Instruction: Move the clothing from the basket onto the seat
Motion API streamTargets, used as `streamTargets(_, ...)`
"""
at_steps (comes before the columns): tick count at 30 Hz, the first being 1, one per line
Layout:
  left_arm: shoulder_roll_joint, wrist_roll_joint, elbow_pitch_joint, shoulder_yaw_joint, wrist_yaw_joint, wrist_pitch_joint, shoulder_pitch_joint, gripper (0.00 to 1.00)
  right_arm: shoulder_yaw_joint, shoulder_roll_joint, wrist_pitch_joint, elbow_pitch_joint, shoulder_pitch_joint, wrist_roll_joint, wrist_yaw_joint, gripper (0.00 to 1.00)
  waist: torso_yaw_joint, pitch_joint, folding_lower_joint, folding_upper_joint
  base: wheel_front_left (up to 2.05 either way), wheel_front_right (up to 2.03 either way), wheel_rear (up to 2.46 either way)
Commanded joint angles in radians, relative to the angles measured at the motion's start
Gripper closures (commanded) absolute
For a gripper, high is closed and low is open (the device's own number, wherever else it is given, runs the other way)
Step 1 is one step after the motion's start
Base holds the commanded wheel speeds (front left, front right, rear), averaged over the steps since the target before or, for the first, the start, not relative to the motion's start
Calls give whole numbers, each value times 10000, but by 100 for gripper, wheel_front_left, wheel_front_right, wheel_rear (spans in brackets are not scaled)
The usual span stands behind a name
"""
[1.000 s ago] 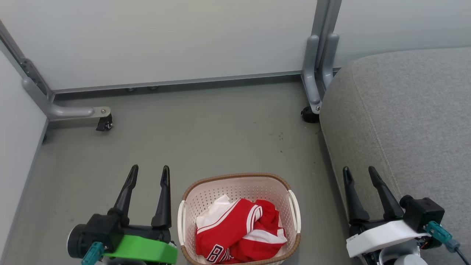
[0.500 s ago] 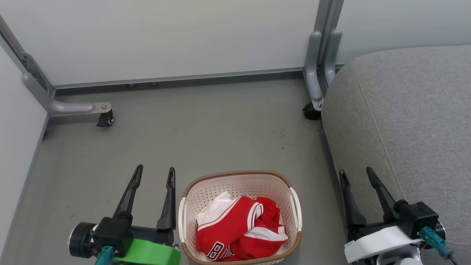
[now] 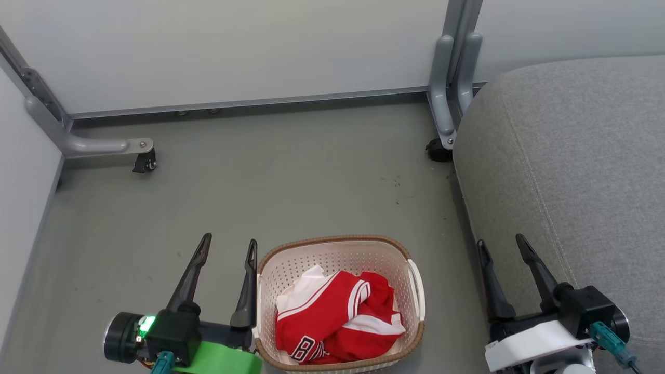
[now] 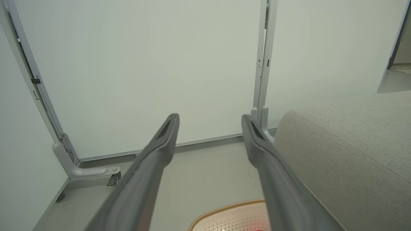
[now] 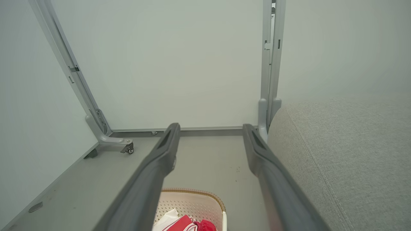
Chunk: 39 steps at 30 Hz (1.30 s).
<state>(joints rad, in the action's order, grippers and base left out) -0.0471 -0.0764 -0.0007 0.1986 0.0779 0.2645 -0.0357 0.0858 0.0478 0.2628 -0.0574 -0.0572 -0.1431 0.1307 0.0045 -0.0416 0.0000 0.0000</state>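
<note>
Inside basket (image 3: 291,266): crumpled red/wht navy-lettered jersey (image 3: 337,322); L end effector (image 3: 230,239), R end effector (image 3: 500,240) spread, empty.

Bare floor (image 3: 291,176) is lying open from the basket (image 3: 332,240) to the partition wall (image 3: 234,52). The seat (image 3: 571,156) is blocking the whole right side, leaving a narrow floor strip beside the basket. The left tool (image 3: 229,239) is crowding the basket's left rim; the right tool (image 3: 500,240) is hanging at the seat's edge. Wheeled partition feet (image 3: 104,145) are occupying the far corners.
</note>
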Motion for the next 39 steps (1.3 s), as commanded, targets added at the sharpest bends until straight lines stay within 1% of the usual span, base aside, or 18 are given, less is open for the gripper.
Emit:
streamTargets(1,-59,37,30,29,-8,0,-136,0,-4,45,31,27,-125,-16,1,0,-10,-34,0,0,0,0,0)
streamTargets(6,-59,70,142,84,-12,0,10,0,-15,45,31,55,14,-23,1,0,-18,-248,0,0,0,0,0)
streamTargets(11,-57,74,382,176,-8,0,263,0,-29,44,31,27,286,43,2,0,-23,-691,0,0,0,0,0)
streamTargets(16,-54,78,1261,448,41,-2,825,0,-510,41,31,46,803,-278,1,0,-78,-1595,0,0,0,0,0)
streamTargets(23,-56,264,2640,1193,183,-2,2204,0,-1491,38,31,206,1742,-252,1,0,-297,-3060,0,0,0,0,0)
streamTargets(27,-185,855,3889,1896,326,-2,3118,0,-1908,39,31,396,2181,-108,1,0,-538,-3828,0,0,0,0,0)
streamTargets(32,-197,1287,5436,2462,358,0,4423,0,-2233,38,31,706,2691,-120,1,0,-905,-4836,0,0,0,0,0)
streamTargets(35,-168,1413,6396,2990,444,0,5226,0,-2225,32,29,923,2947,-147,1,0,-1124,-5427,0,0,0,0,0)
streamTargets(39,-270,1816,8141,3715,509,0,6508,0,-2084,32,31,1213,3344,-379,1,0,-1538,-6244,0,0,0,0,0)
